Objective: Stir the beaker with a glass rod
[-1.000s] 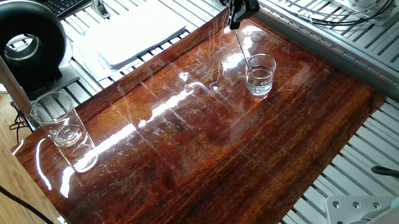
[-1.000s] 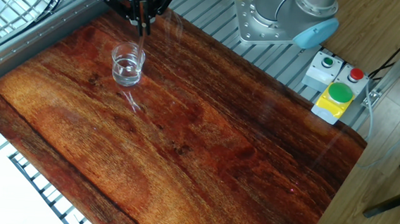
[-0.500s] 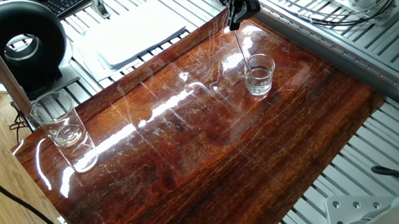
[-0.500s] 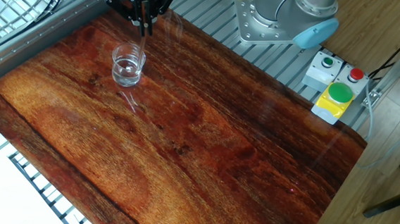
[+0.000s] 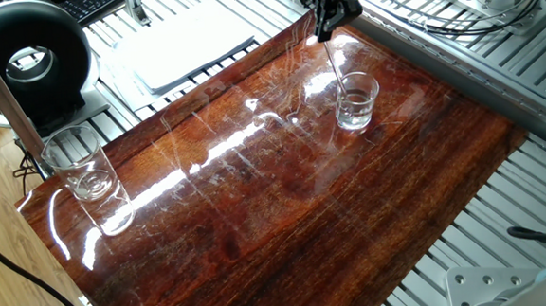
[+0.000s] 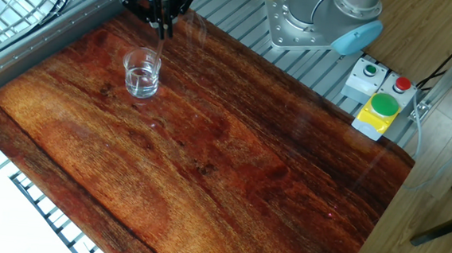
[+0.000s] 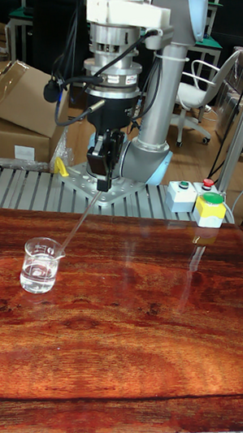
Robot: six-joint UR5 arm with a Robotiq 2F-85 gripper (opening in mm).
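Rod slanting into the beaker at the far tabletop corner.
The hand (image 7: 101, 176) pinches the glass rod (image 7: 80, 223), faint and probably reaching the liquid in the beaker (image 7: 40, 265); the tumbler (image 5: 80, 162) is cut off in the tall view.

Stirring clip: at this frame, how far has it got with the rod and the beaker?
Done: the gripper is shut on the glass rod, which slants down with its lower end inside the beaker.
In hand: the stirring itself, judging by the rod tip sitting in the beaker's clear liquid.
Left: lifting the rod out and putting it away. The taller tumbler at the near corner stands apart, holding nothing visible.
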